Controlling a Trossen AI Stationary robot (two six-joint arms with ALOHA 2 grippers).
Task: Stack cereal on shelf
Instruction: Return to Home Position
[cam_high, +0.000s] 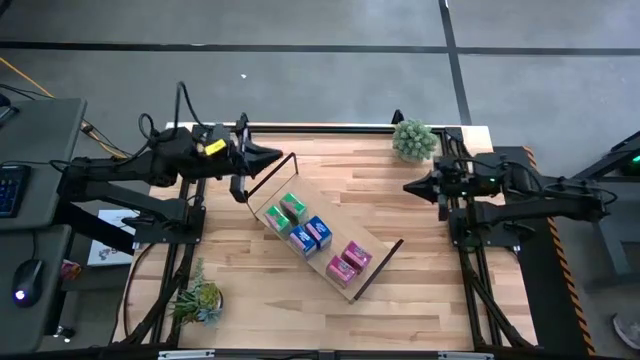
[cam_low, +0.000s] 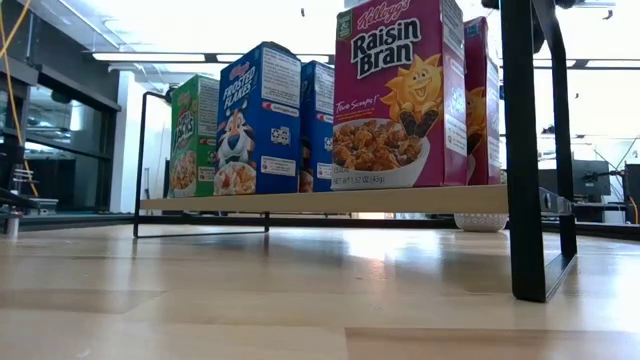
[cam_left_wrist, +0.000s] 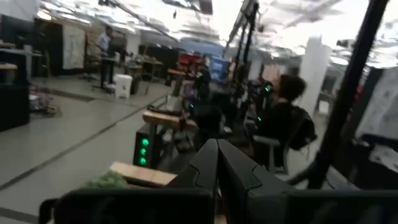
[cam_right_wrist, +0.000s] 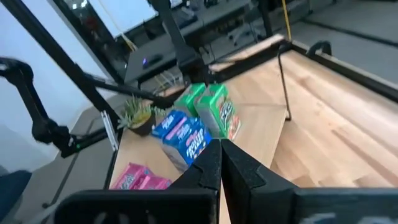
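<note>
The shelf (cam_high: 330, 237), a light-wood board with black wire end frames, lies slantwise in the middle of the table. On it stand the cereal boxes in pairs: green (cam_high: 285, 214), blue (cam_high: 310, 236) and pink (cam_high: 348, 262); the low view shows them upright, green (cam_low: 194, 135), blue (cam_low: 258, 118), pink (cam_low: 398, 92). My left gripper (cam_high: 278, 155) is shut and hovers near the table's far left edge, just beyond the shelf's left end frame. My right gripper (cam_high: 408, 186) is shut and hangs to the right of the shelf, pointing at it.
A green potted plant (cam_high: 413, 139) stands at the table's far right corner, another (cam_high: 198, 298) at the near left corner. Bare wood lies between the shelf and the right gripper. Beyond the table, a seated person (cam_left_wrist: 283, 118) shows in the left wrist view.
</note>
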